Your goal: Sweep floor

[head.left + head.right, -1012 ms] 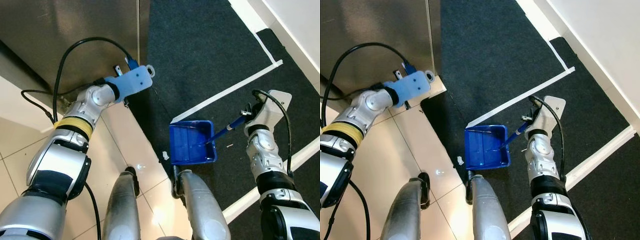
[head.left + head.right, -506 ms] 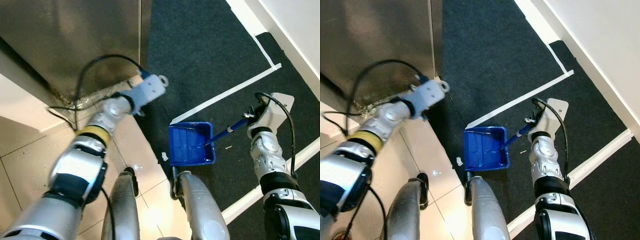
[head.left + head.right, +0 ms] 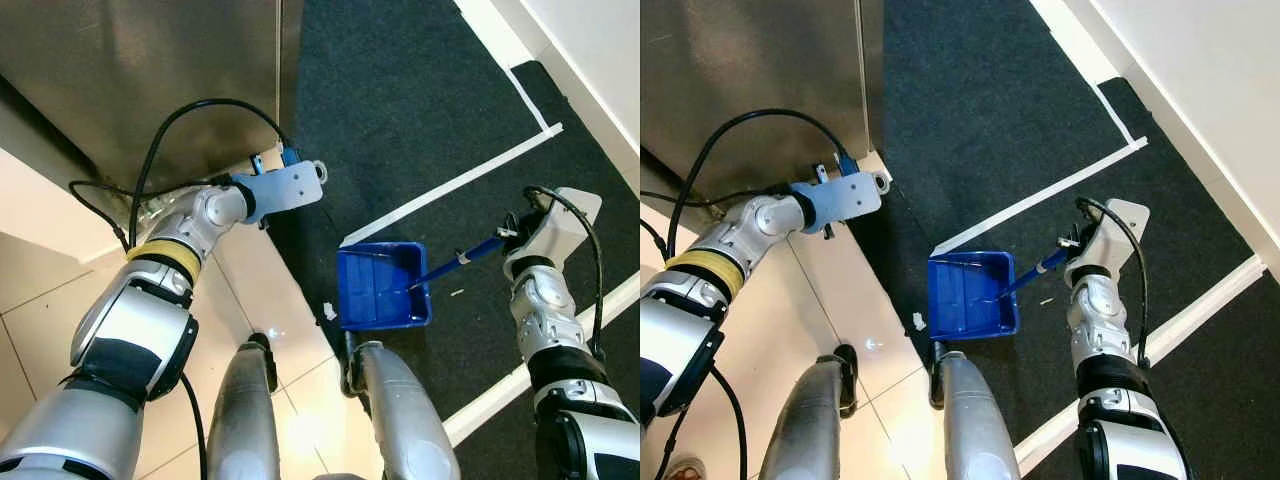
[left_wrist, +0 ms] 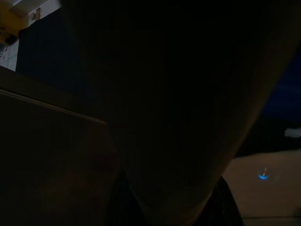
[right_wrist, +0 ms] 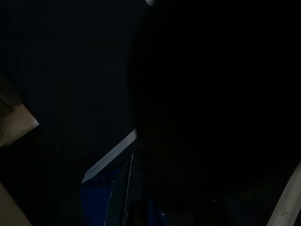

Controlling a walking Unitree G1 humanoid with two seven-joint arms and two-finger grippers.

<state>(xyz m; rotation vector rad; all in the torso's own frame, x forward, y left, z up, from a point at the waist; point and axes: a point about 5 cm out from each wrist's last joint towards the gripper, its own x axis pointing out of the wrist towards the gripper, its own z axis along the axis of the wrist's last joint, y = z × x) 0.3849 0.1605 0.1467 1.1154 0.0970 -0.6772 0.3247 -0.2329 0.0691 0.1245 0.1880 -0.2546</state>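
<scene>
No readable text, labels, brands, numbers or signs on anything.

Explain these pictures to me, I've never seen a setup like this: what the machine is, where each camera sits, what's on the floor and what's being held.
This is a walking humanoid robot with two silver arms. The two bright pictures come from cameras in its head, looking down past its legs. The two dark ones come from wrist cameras and show little. On the floor lie a dark carpet crossed by white tape lines, and pale tiles. A blue dustpan rests on the carpet; its handle runs up to the right gripper, which seems to hold it. The left gripper reaches toward a metal cabinet. A small white scrap lies beside the pan.
</scene>
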